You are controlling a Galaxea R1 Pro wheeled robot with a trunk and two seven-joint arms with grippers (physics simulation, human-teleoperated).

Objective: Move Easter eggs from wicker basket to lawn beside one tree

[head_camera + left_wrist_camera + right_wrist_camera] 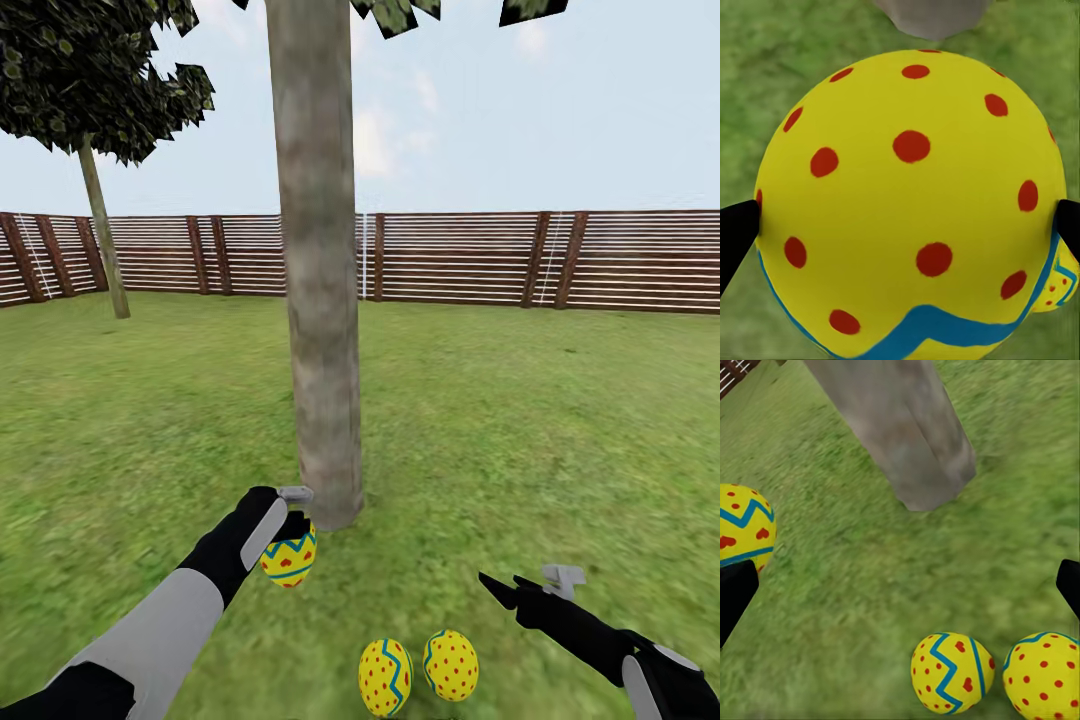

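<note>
My left gripper [292, 528] is shut on a yellow Easter egg [288, 558] with red dots and a blue zigzag, held low beside the foot of the thick pale tree [322, 300]. In the left wrist view this egg [907, 202] sits between the dark fingertips [735, 232]. Two more eggs [385, 677] [450, 665] lie side by side on the lawn [520, 430] just in front of the trunk. My right gripper [500, 592] hovers open to their right, nothing in it; its view shows both eggs [952, 671] [1044, 675] and the trunk [900, 427]. The wicker basket is out of view.
A brown slatted fence [470, 258] closes the garden at the back. A thin-trunked tree with a dark crown [100, 220] stands at the far left. Open grass spreads on both sides of the trunk.
</note>
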